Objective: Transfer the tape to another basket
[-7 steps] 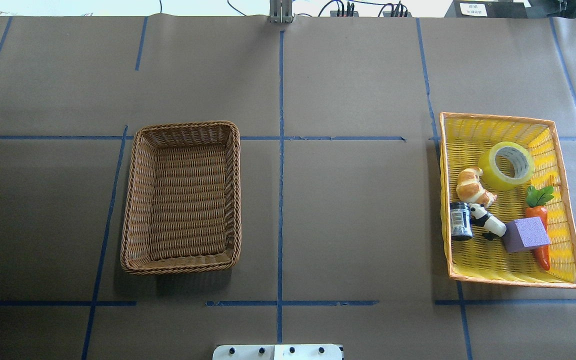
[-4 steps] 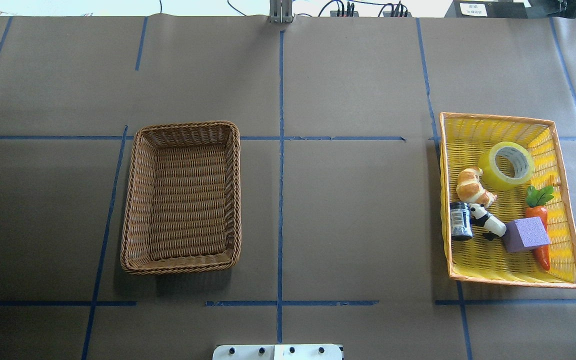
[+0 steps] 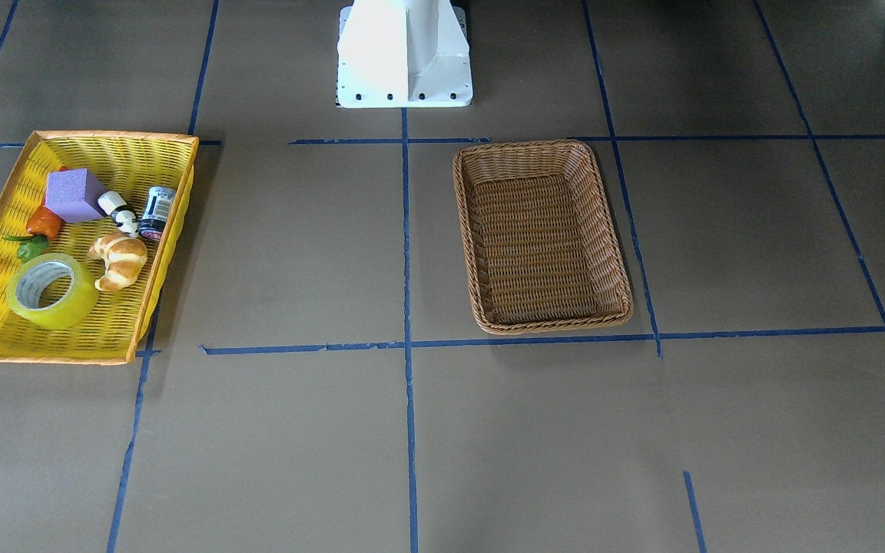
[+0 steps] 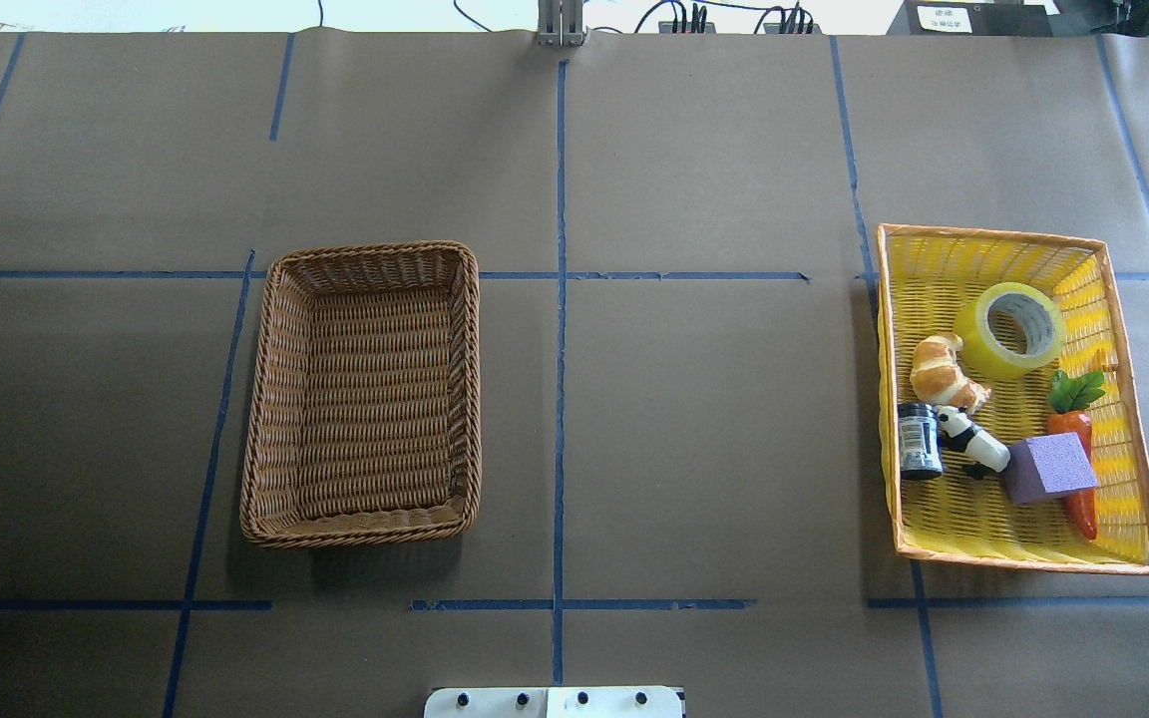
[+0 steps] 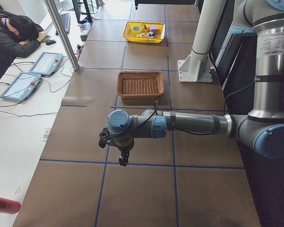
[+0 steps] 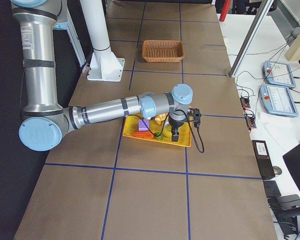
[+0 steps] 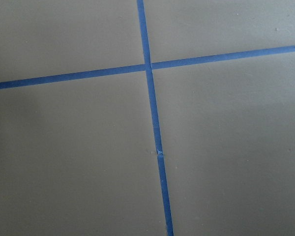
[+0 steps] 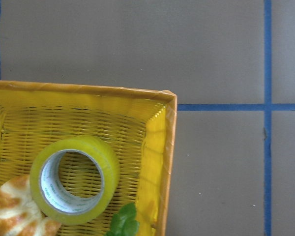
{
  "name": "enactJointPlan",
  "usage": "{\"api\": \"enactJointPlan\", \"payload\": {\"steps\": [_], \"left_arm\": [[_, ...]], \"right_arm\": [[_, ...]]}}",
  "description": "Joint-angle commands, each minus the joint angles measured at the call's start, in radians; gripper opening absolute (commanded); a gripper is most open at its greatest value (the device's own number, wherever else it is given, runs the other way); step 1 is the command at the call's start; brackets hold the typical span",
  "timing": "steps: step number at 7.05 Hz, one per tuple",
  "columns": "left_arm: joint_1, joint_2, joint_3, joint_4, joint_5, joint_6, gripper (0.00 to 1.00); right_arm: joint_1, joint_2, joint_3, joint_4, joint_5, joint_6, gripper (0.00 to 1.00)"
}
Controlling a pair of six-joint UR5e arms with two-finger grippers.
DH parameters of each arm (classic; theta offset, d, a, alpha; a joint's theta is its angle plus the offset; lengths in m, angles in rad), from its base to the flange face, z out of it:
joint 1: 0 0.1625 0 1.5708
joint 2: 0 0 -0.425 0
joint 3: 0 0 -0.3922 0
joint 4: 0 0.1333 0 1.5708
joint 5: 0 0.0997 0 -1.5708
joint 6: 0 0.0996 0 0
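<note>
The yellow-green tape lies on its side in the far part of the yellow basket, next to a croissant. It also shows in the front view and in the right wrist view. The brown wicker basket stands empty at the left of the middle. My right gripper hangs above the yellow basket's far outer corner; I cannot tell whether it is open. My left gripper hangs over bare table far from both baskets; I cannot tell its state.
The yellow basket also holds a dark jar, a panda figure, a purple block and a carrot. The robot's white base stands at the table's near edge. A person sits at the side desk.
A dark part of the right arm has come into the overhead view at its right edge, beside the yellow basket. The tape and both baskets have not moved.
</note>
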Motion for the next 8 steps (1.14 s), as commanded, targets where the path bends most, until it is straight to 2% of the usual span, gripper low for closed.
{"api": "enactJointPlan", "payload": {"steps": [1,3,7,8], "left_arm": [[0.001,0.002,-0.007,0.0,0.0,0.0,1.0],[0.001,0.002,-0.007,0.0,0.0,0.0,1.0],[-0.001,0.002,-0.021,0.001,0.0,-0.001,1.0],[-0.001,0.002,-0.021,0.001,-0.002,-0.002,1.0]], "right_arm": [[-0.129,-0.002,-0.011,0.174,-0.035,0.241,1.0],[-0.199,0.006,-0.055,0.255,-0.087,0.315,1.0],[-0.24,0.083,-0.2,0.261,-0.097,0.313,1.0],[-0.245,0.086,-0.209,0.261,-0.097,0.315,1.0]]}}
